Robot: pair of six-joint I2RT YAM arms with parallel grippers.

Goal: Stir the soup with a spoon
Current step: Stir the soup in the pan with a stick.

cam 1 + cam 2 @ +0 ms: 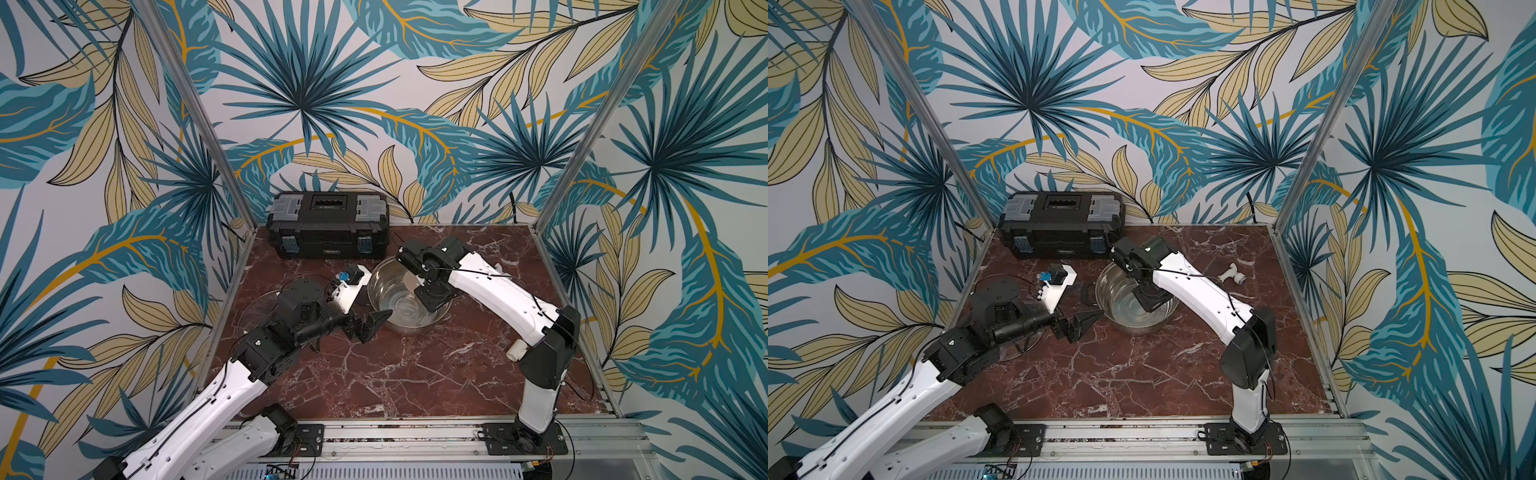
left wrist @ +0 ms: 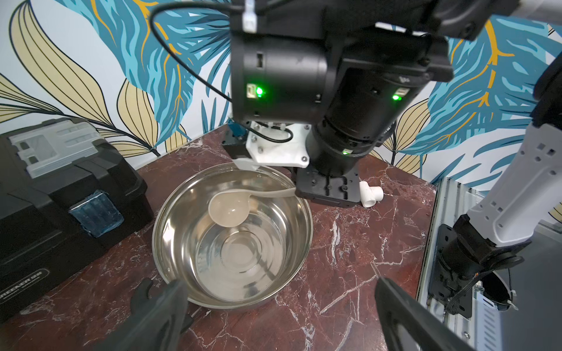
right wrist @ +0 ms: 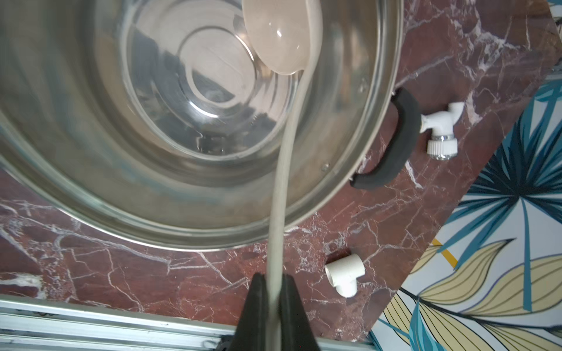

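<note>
The steel pot (image 1: 405, 309) (image 1: 1133, 316) stands mid-table, and the soup is only its bare shiny inside (image 2: 237, 252) (image 3: 194, 91). My right gripper (image 3: 273, 278) (image 1: 432, 296) hangs over the pot's right rim, shut on the slim handle of the cream spoon (image 3: 281, 188). The spoon's round bowl (image 2: 229, 209) hangs inside the pot, near the wall and above the bottom. My left gripper (image 2: 279, 282) (image 1: 371, 325) (image 1: 1084, 322) is open and holds nothing. It hangs high beside the pot's left side.
A black toolbox (image 1: 328, 228) (image 2: 60, 194) stands at the back left, close behind the pot. A clear glass lid (image 1: 254, 306) lies under the left arm. White pipe fittings (image 3: 343, 278) (image 3: 439, 133) (image 1: 1231, 274) lie right of the pot, by its black handle (image 3: 392, 146).
</note>
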